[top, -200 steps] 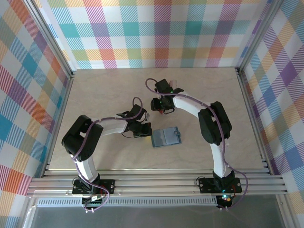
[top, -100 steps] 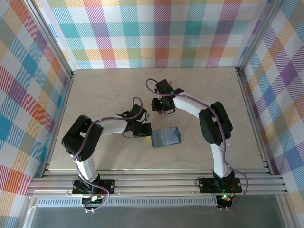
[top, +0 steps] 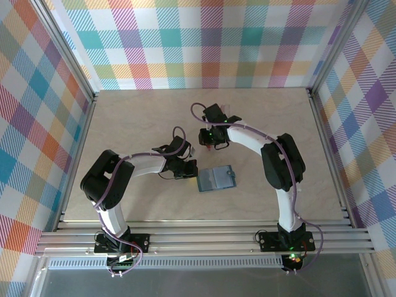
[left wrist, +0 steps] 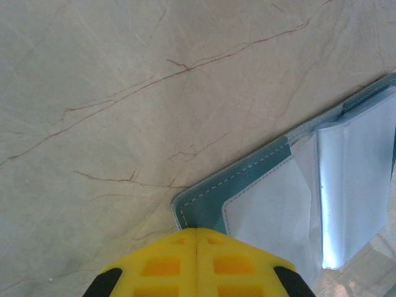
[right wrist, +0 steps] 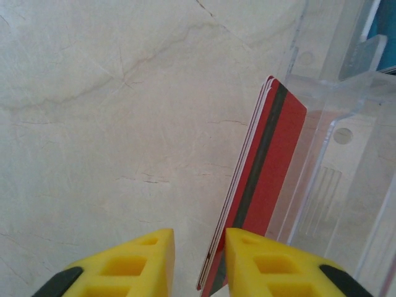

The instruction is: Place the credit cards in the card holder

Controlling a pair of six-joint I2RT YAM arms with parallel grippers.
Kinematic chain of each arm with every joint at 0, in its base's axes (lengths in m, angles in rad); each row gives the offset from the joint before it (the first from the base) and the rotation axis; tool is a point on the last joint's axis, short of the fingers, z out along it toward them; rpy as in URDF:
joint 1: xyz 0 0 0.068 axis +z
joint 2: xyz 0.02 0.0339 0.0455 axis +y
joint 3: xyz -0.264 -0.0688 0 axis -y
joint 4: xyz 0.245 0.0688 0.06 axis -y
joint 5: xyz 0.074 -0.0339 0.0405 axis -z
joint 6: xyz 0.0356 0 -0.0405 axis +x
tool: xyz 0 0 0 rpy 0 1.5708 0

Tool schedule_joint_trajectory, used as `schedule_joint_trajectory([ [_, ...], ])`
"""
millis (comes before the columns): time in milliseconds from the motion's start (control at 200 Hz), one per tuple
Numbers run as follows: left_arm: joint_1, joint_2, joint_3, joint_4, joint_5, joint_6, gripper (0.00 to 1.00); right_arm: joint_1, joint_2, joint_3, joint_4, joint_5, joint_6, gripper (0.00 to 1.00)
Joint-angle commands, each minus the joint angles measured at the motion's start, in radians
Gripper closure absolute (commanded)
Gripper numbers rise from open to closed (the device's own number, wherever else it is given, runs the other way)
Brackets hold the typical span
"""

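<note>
Standing on edge, red cards (right wrist: 263,179) sit between the part-open jaws of the right gripper (right wrist: 199,238), beside a clear case (right wrist: 337,154). The left gripper (left wrist: 196,235) is closed at a corner of the open wallet (left wrist: 247,179), near the middle of the table (top: 124,124).

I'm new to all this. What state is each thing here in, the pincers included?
card holder: lying open on the table, clear sleeves showing.
credit cards: red stack standing on edge by the clear case, outside the holder.
left pincer: shut, at the holder's corner.
right pincer: open, straddling the cards.
</note>
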Motion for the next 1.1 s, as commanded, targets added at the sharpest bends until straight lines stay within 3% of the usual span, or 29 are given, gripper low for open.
schedule_joint_trajectory([
  [0,-0.018,0.060,-0.020,-0.049,-0.027,0.002,0.99,0.002,-0.054,-0.012,-0.025,0.021,-0.022,0.74],
  [220,-0.017,0.061,-0.021,-0.051,-0.029,0.002,0.99,0.002,-0.069,-0.016,-0.056,0.075,-0.034,0.85],
  [275,-0.015,0.059,-0.021,-0.051,-0.027,0.003,0.99,0.002,-0.068,-0.016,-0.060,0.077,-0.036,0.84],
  [355,-0.013,0.057,-0.022,-0.047,-0.026,0.001,0.99,0.002,-0.058,-0.006,-0.064,0.047,-0.043,0.72],
  [440,-0.011,0.056,-0.021,-0.049,-0.027,0.004,0.99,0.002,-0.032,0.025,-0.084,0.032,-0.048,0.70],
  [1095,-0.008,0.049,-0.025,-0.049,-0.025,0.003,1.00,0.001,0.026,0.062,-0.111,0.060,-0.064,0.81],
])
